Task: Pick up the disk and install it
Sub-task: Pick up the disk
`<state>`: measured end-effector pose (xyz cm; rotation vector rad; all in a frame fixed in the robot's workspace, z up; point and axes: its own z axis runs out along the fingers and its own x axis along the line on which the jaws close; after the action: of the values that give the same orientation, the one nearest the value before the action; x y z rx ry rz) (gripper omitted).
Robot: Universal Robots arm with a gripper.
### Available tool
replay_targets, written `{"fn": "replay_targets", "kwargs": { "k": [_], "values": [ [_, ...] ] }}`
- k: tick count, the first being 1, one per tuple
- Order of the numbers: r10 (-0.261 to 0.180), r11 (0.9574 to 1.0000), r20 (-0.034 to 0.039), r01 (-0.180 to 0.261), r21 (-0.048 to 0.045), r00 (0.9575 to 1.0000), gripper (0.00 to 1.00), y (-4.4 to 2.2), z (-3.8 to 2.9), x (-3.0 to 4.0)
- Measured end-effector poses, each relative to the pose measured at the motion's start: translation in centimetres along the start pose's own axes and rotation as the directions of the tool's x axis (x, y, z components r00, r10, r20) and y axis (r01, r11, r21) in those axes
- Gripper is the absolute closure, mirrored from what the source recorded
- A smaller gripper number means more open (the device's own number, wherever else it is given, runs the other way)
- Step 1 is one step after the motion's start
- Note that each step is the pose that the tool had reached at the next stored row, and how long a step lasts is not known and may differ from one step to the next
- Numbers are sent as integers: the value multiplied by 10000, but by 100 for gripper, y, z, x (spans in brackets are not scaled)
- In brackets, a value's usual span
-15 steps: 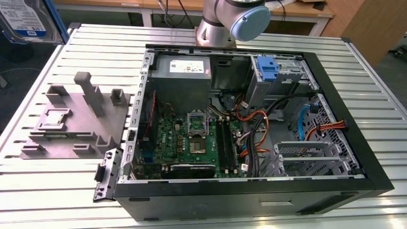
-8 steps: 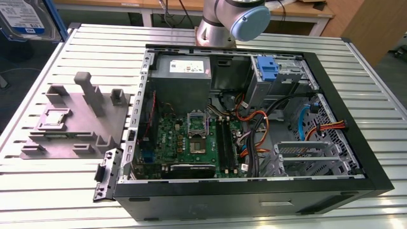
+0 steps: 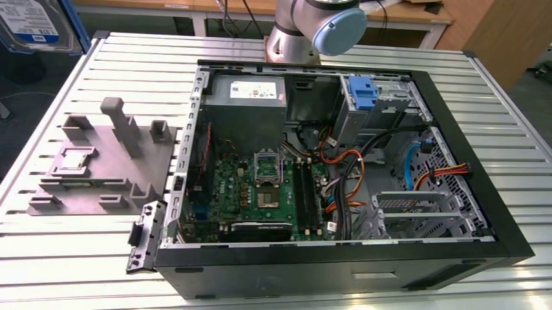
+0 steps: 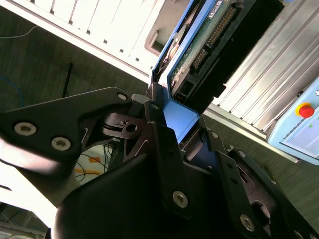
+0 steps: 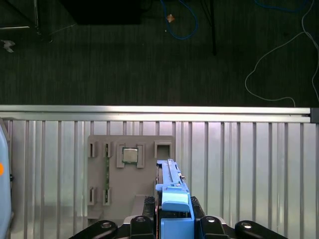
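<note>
Now the gripper (image 4: 182, 124) has the disk (image 4: 209, 40) clamped, its fingers (image 4: 158, 124) closed on the blue carrier frame at one end. In the first wrist view the drive stands edge-on between the black linkages, above the ribbed metal table (image 5: 239, 164) and a grey fixture block (image 5: 130, 184). In the exterior view the disk hangs high at the exterior view's left, well apart from the open computer case (image 3: 302, 271).

The disk (image 3: 31, 26) (exterior view's left) runs off the picture's top edge
</note>
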<state>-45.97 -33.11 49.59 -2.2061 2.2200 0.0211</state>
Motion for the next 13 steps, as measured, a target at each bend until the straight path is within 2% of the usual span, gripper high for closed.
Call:
{"fn": "replay_targets", "kwargs": {
  "k": [13],
  "values": [
    [-2,10000,-1,2,-2,10000,64,-14,-7,7]
  ]
}}
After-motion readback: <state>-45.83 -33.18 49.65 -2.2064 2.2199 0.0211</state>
